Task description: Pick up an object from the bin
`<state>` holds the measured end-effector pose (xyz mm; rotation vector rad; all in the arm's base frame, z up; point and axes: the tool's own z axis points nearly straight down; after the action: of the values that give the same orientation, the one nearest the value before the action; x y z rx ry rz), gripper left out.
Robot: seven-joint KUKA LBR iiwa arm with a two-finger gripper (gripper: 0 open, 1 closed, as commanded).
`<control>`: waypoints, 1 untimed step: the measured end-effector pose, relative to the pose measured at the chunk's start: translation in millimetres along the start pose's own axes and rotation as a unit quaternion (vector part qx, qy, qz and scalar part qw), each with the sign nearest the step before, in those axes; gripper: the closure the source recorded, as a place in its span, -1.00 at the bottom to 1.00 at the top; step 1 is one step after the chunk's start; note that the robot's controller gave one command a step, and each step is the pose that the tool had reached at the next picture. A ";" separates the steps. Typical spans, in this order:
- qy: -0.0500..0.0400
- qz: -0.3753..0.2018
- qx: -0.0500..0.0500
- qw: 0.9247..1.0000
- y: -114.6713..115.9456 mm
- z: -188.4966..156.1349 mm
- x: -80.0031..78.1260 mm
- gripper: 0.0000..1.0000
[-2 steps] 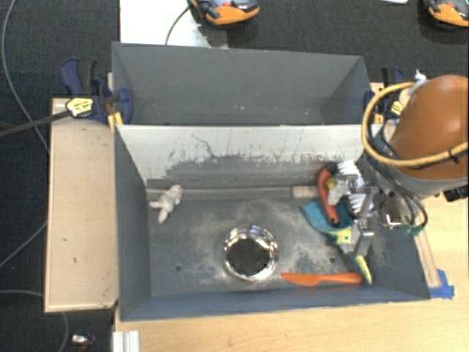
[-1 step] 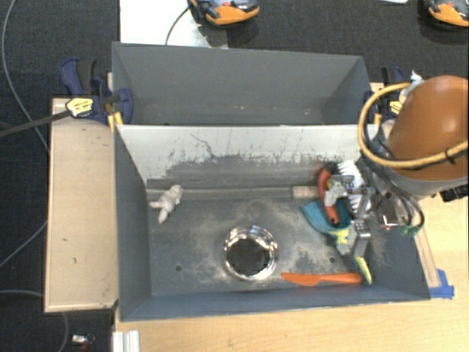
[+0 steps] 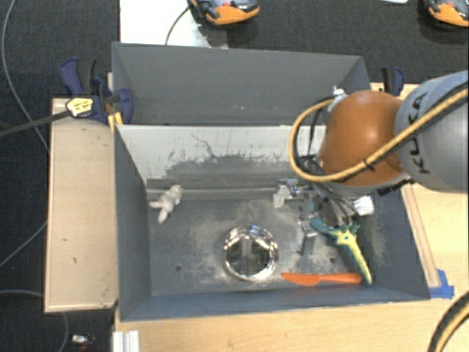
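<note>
My gripper [image 3: 311, 224] hangs low in the right half of the bin, under the arm's wrist. A yellow-and-green toy-like piece [image 3: 352, 246] with a teal end lies just to its right, close against it. Along the front wall below it lies a long orange stick-shaped thing [image 3: 321, 278]. A small pale metal piece [image 3: 282, 194] sits just left of the gripper near the back wall. Nothing can be seen held by the gripper.
A shiny round metal strainer-like bowl [image 3: 250, 253] rests at the middle front. A small white figure [image 3: 165, 202] lies at the back left. A white bit [image 3: 364, 207] shows by the right wall. The bin walls slope steeply.
</note>
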<state>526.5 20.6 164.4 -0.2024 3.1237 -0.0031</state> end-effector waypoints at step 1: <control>-0.001 -0.012 0.002 1.000 -7.2 32.7 19.8 -1.00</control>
<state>508.2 10.9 131.5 -0.2402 3.1183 -0.0078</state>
